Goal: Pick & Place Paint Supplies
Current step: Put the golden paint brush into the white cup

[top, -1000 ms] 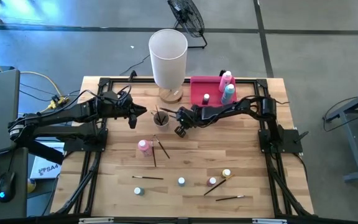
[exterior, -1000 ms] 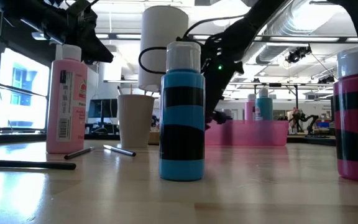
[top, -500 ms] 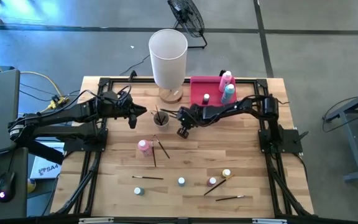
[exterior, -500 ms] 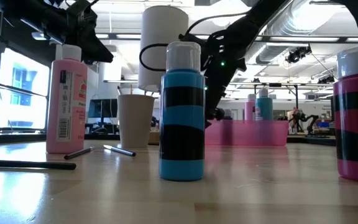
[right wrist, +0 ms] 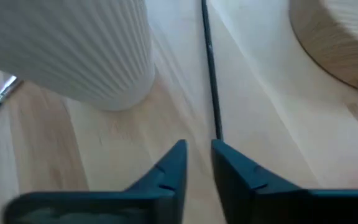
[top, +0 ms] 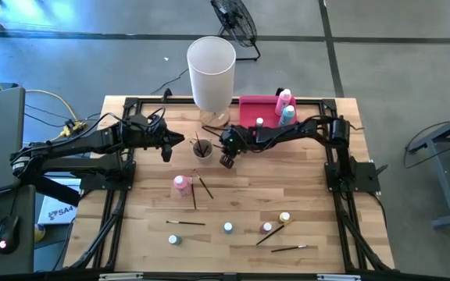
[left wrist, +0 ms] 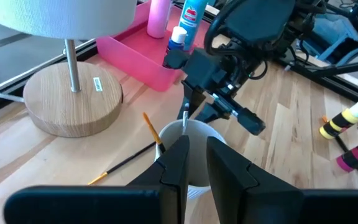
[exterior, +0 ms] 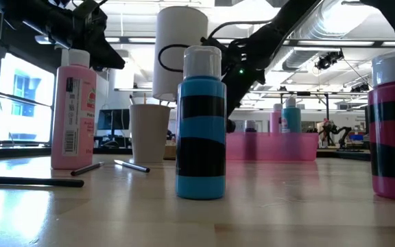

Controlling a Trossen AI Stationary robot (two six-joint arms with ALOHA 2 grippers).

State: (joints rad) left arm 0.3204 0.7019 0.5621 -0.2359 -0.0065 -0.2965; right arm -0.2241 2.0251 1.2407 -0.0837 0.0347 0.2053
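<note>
Wooden table (top: 233,203), tall white cylinder (top: 211,72) on its round base, pink tray (top: 250,109) with bottles, left gripper (top: 180,141) hovering empty with fingers slightly parted, right gripper (top: 225,158) slightly parted and empty beside white cup (top: 202,151) holding paintbrushes (top: 199,146), pink bottle (top: 180,184), loose brushes nearby.

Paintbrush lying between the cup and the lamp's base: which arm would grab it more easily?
Right, probably: the right gripper hangs low beside the cup with that paintbrush straight ahead of its parted jaws; the left gripper sits on the cup's far side.
</note>
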